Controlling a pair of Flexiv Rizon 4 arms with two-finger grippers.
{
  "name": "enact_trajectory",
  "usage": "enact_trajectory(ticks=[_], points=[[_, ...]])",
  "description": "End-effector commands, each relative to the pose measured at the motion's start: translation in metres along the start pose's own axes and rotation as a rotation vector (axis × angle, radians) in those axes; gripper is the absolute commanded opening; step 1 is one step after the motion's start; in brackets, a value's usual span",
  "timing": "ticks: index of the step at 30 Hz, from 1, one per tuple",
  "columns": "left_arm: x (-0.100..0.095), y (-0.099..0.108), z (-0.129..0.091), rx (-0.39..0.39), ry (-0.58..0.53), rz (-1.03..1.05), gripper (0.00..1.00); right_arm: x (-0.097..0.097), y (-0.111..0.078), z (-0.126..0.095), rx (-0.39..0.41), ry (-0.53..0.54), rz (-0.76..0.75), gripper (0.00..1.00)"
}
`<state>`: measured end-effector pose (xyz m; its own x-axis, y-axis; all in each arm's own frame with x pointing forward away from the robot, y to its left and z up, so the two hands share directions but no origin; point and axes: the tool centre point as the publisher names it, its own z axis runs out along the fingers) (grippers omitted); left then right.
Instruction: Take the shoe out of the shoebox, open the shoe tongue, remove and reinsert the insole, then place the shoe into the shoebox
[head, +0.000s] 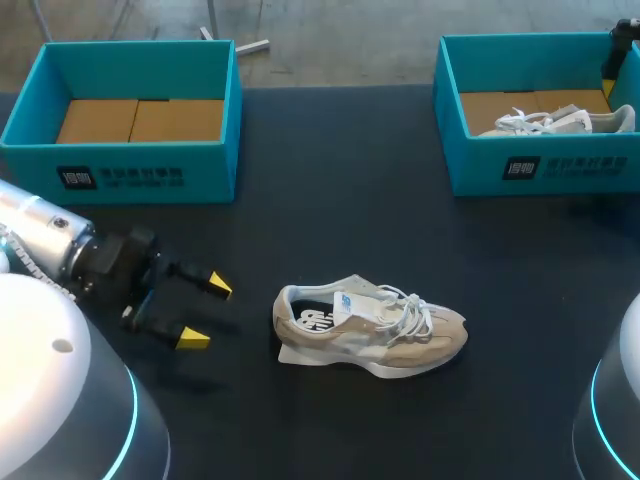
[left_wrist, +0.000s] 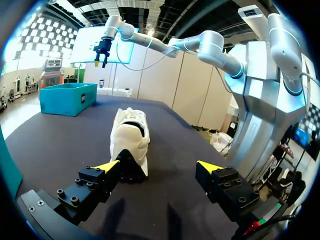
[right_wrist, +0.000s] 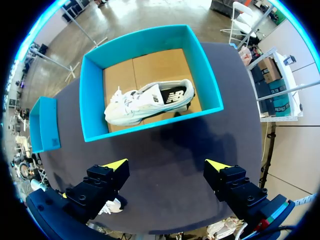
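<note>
Left gripper (left_wrist: 159, 166) is sitting low over the table (head: 330, 220), fingers spread wide apart, bare tabletop showing btwn them. Beige shoe (head: 370, 330) is lying on the table at mid-front, outside both boxes, w/ heel pointing at the left gripper and toe pointing off to the right side. It is resting just ahead of that gripper, near but not touching. In the left wrist view its heel is lining up w/ one finger rather than w/ the gap. Laces and tongue are facing up, and the opening is showing a dark inside w/ white print. Only bare tabletop is lying btwn gripper and shoe.

Left shoebox (head: 120, 165) is standing at the table's far left, well apart from the shoe, showing brown cardboard (head: 140, 120) on its floor. Right shoebox (head: 545, 165) is standing at far right, w/ a white shoe (right_wrist: 147, 102) standing upright on cardboard inside. Right gripper (right_wrist: 167, 165) is hovering above, that box ahead of its fingers, which are spread apart over dark tabletop.
</note>
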<state>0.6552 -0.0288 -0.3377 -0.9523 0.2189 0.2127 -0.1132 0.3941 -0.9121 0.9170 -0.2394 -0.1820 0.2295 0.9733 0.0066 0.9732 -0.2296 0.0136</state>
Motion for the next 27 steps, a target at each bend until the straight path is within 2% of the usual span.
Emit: enact_trajectory(ticks=[1,9,27], points=[[-0.009,0.009,0.011,0.011,0.011,-0.004,1.00,0.000,0.000,0.000,-0.001,0.001,0.000,1.00],[-0.011,0.013,0.022,0.024,0.012,-0.011,1.00,0.000,0.000,0.000,-0.001,0.001,0.000,1.00],[-0.013,0.014,0.024,0.044,0.022,-0.031,1.00,0.000,0.000,0.000,-0.001,0.001,0.000,1.00]])
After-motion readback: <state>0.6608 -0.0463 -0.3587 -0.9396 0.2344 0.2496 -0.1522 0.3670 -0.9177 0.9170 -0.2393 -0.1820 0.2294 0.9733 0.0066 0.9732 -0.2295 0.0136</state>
